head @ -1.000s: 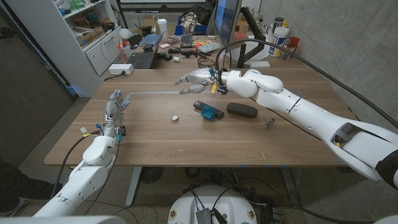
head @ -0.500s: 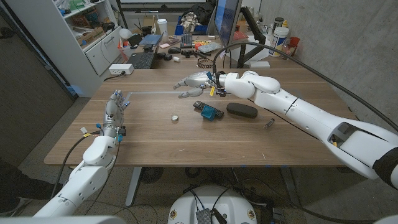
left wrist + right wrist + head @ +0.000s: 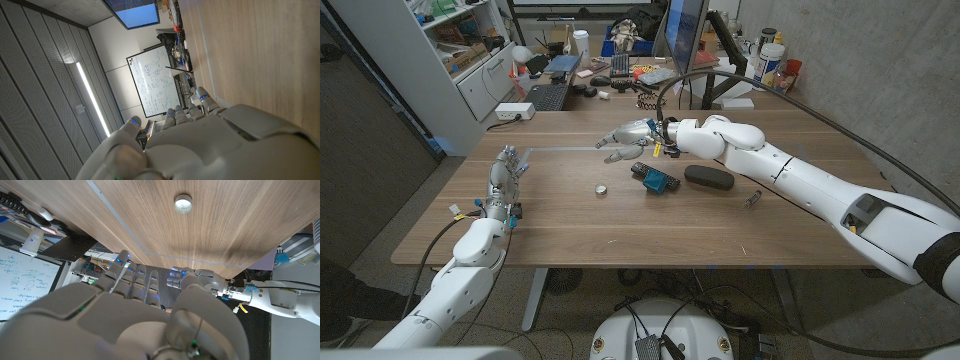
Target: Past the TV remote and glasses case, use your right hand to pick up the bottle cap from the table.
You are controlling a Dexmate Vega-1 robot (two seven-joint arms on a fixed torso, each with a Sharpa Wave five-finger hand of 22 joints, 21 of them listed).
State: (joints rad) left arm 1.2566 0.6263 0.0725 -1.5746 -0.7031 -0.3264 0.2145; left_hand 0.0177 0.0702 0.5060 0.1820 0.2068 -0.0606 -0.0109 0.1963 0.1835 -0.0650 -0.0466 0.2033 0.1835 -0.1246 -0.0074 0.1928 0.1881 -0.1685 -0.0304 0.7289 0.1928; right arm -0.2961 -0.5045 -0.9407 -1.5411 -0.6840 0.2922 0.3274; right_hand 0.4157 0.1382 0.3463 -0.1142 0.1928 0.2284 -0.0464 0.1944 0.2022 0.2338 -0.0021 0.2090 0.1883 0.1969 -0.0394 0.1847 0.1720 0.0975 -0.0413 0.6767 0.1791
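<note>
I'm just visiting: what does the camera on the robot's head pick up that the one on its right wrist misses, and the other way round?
Head view alone: the TV remote, the dark glasses case and a small object near the right arm, all on the table.

Right wrist view alone: a whiteboard with writing.

Both: the bottle cap on the bare wood, the right hand holding nothing, and the left hand.
</note>
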